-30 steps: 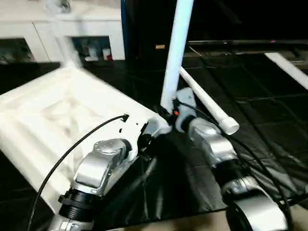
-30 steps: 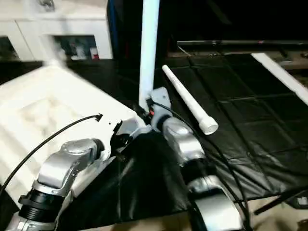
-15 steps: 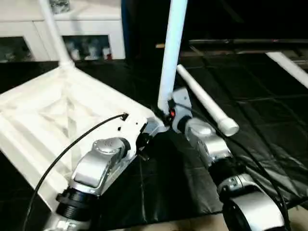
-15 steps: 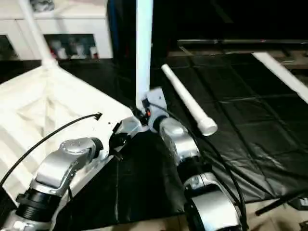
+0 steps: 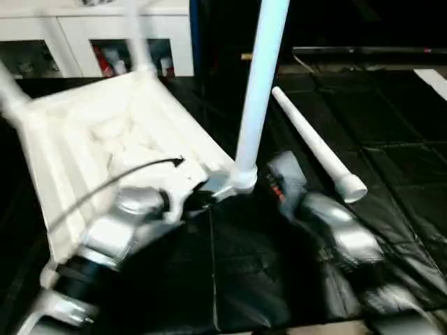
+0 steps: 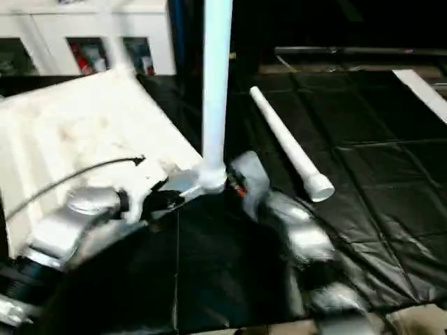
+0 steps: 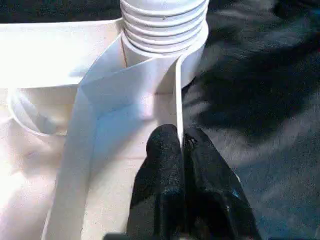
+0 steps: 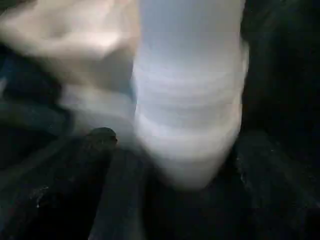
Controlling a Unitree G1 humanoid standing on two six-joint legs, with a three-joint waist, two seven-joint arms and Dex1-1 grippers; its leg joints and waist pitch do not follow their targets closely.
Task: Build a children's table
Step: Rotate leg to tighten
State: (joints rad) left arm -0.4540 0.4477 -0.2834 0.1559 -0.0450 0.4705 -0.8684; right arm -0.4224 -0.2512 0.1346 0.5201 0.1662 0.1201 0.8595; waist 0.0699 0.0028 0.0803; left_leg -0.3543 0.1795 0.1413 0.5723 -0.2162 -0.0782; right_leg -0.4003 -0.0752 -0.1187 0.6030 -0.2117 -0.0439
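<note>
The children's table top (image 5: 105,132) lies upside down on the left, ribbed side up. One white leg (image 5: 260,84) stands upright in its near corner socket (image 7: 165,30). A blurred leg (image 5: 136,38) rises from the far corner. A loose leg (image 5: 314,146) lies on the black mat to the right. My left gripper (image 7: 181,142) is shut on the top's thin rim wall just beside that socket. My right gripper (image 5: 271,183) is close to the right of the upright leg's foot (image 8: 190,125). Its jaws are open, and one finger (image 8: 100,136) stands off to the side of the foot.
A white glass-door cabinet (image 5: 105,42) lines the back left. Black matting (image 5: 391,139) covers the floor. A long white piece (image 5: 433,78) lies at the far right edge. My silver forearms (image 5: 349,237) cross the near part of the view.
My right gripper's jaws have spread off the upright leg and it has drawn back a little. The leg stays standing in its socket. The head view has shifted. The left grip is unchanged.
</note>
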